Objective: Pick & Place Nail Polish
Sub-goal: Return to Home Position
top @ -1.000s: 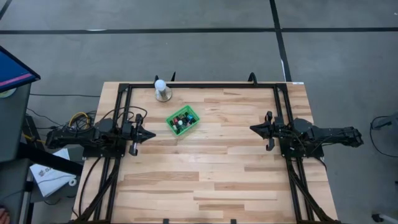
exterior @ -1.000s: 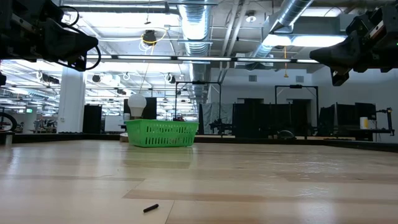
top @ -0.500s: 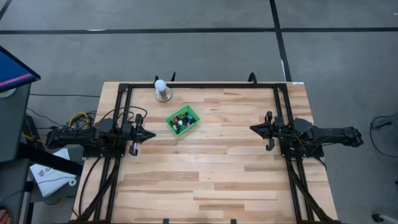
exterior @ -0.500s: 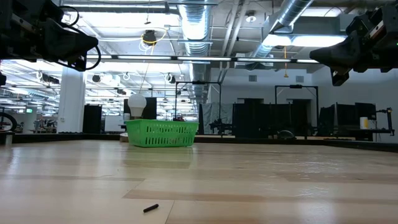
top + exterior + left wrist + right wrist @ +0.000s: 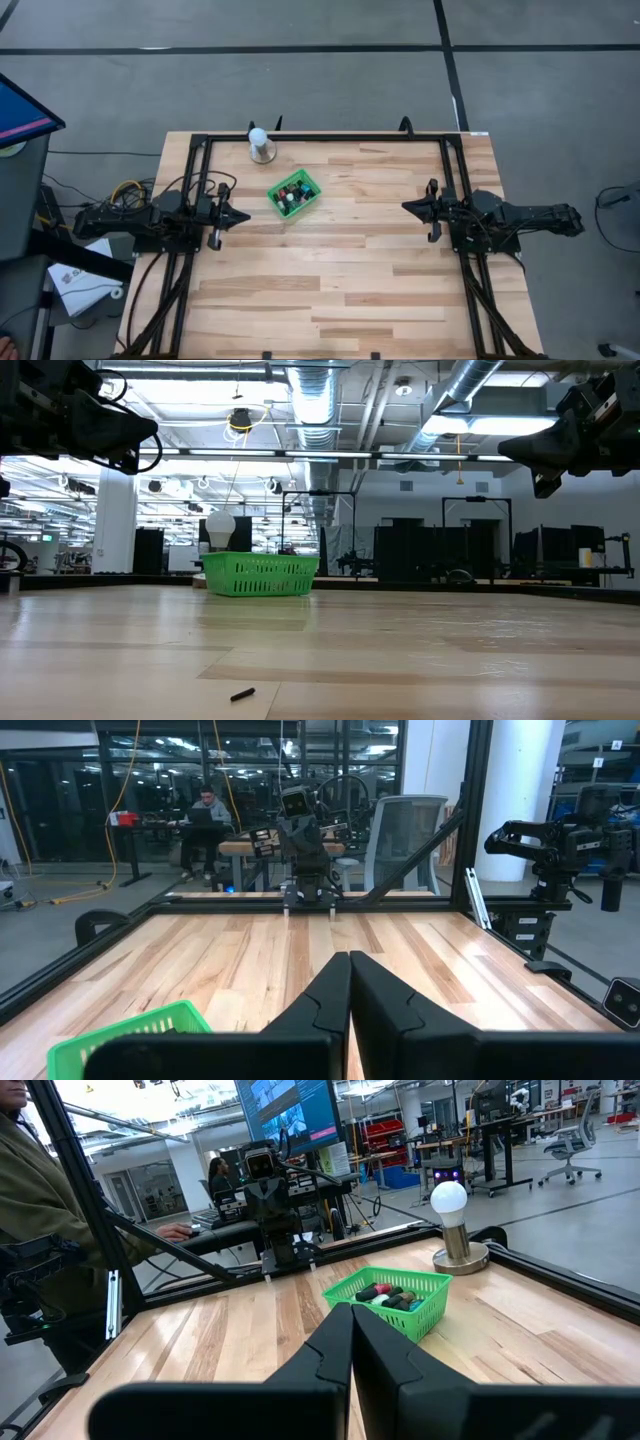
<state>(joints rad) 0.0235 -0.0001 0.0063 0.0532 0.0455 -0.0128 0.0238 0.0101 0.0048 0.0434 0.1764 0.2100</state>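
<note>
Several tiny nail polish bottles point(image 5: 292, 192) lie inside the green mesh basket point(image 5: 308, 196), which stands on the table at the far left of centre; they also show in the right wrist view point(image 5: 392, 1296). My left gripper point(image 5: 245, 215) is shut and empty, held above the table at its left side, just near-left of the basket. My right gripper point(image 5: 405, 207) is shut and empty, held above the table at its right side. In each wrist view the two fingers meet at their tips: left point(image 5: 350, 956), right point(image 5: 352, 1308).
A white ball on a round base point(image 5: 260, 144) stands at the far edge, behind the basket. A small dark object point(image 5: 242, 694) lies on the table near the front. A black frame point(image 5: 320, 138) runs along the table's far, left and right sides. People sit at desks beyond the table.
</note>
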